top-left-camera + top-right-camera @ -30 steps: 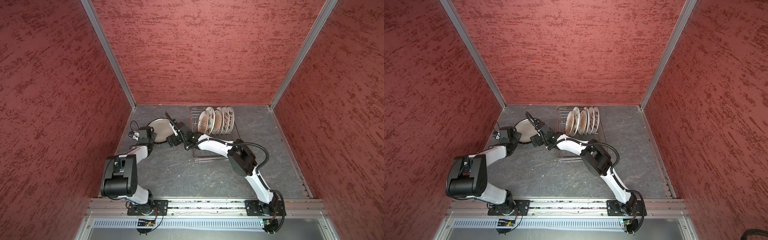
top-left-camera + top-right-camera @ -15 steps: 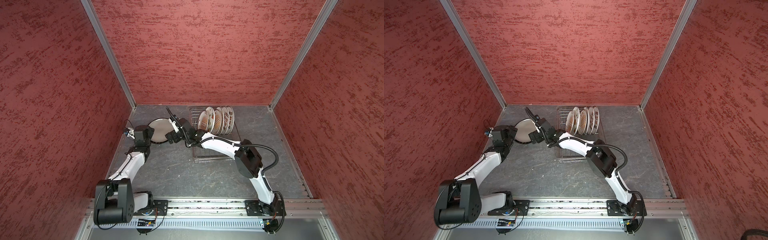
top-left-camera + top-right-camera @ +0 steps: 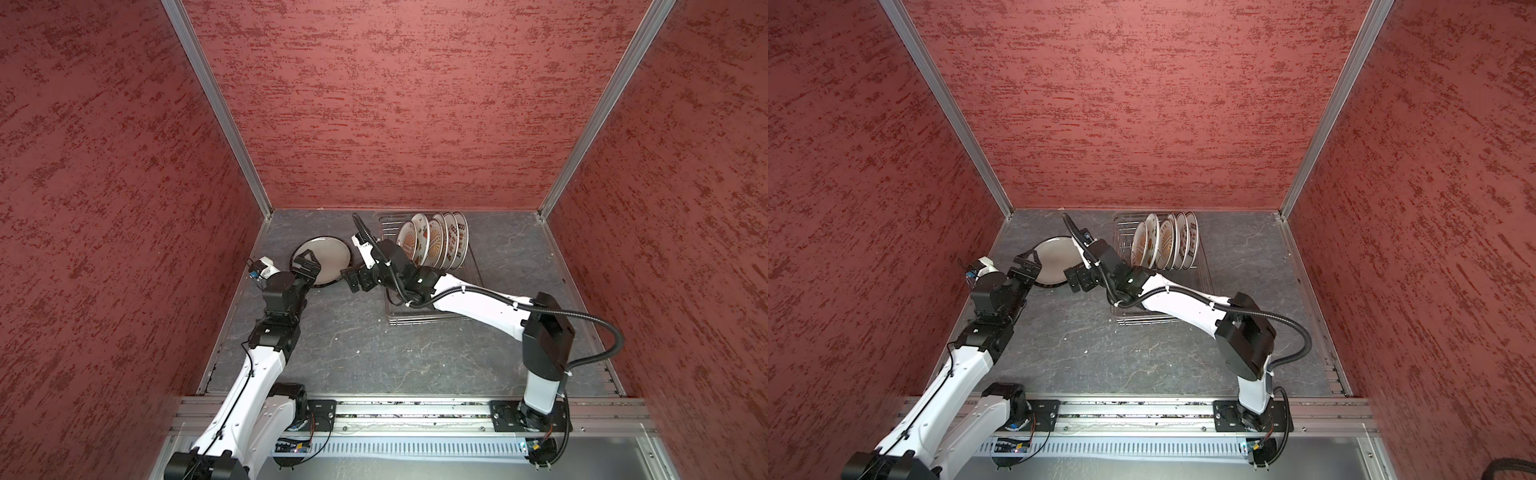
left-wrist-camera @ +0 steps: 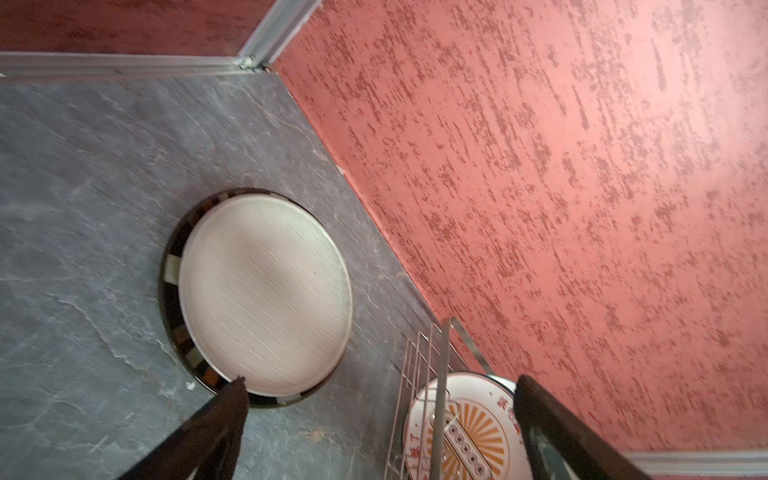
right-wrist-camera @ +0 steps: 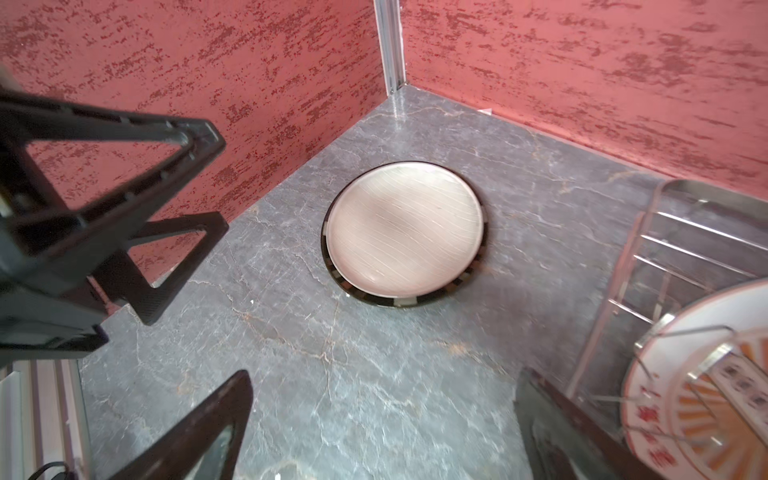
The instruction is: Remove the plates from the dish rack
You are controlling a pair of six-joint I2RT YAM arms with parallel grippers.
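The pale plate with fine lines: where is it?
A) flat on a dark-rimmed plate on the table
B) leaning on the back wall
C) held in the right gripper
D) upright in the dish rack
A: the pale plate lies flat on a dark-rimmed plate on the grey table, in both wrist views.

Silver wire-grid dish rack (image 3: 432, 321) holding six round white printed plates (image 3: 441, 245) upright on edge, the foremost an orange-sunburst plate (image 3: 1143, 249). Beside the rack, flat on the grey surface (image 3: 353, 353): plain ribbed plate (image 4: 266, 295) stacked on dark-rimmed plate (image 4: 171, 266).
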